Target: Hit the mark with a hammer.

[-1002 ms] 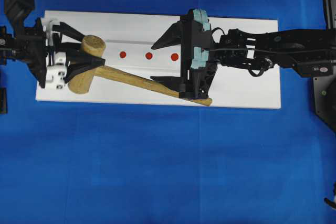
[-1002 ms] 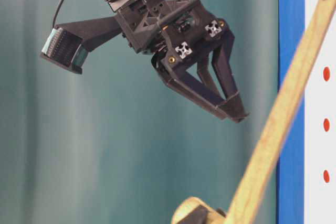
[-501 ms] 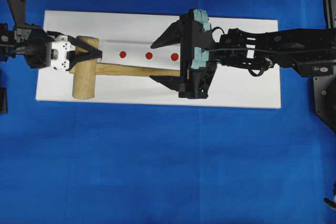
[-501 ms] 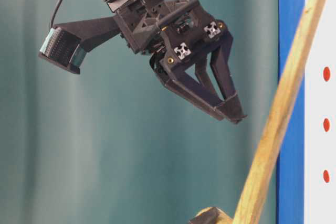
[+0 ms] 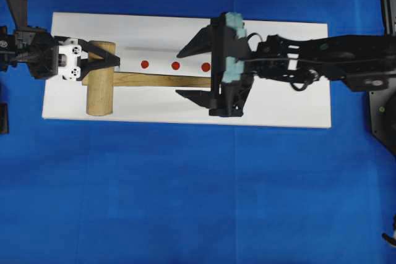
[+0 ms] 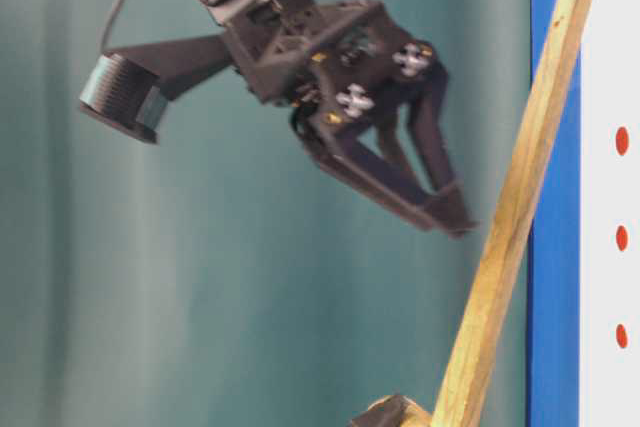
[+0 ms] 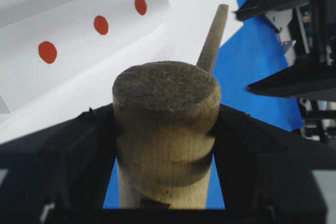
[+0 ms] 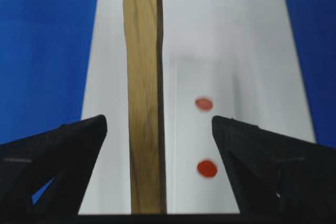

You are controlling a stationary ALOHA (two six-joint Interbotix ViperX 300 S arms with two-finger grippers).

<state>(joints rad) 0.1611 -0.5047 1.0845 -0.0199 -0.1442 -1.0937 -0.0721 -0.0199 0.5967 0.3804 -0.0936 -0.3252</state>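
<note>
The hammer is a light-brown wooden mallet. Its thick head point(image 5: 100, 91) lies at the left end of the white board point(image 5: 284, 97), and its handle point(image 5: 164, 80) runs right. My left gripper point(image 5: 109, 66) is shut on the head, which shows close up in the left wrist view point(image 7: 165, 129). The handle is tilted, with its free end lower than the head. My right gripper point(image 5: 179, 73) is open. In the right wrist view the handle point(image 8: 143, 103) passes between its spread fingers point(image 8: 58, 150) without touching. Three red marks point(image 5: 144, 64) point(image 5: 176, 65) point(image 5: 205, 67) sit in a row beside the handle.
The white board lies on a blue tabletop point(image 5: 185, 190). A faint crease point(image 5: 154, 49) runs along the board above the marks. The right arm point(image 5: 322, 63) stretches over the board's right half.
The left gripper has turned the hammer so the handle points straight right instead of slanting toward the front edge. The handle's free end has risen. The right gripper has shifted only slightly.
</note>
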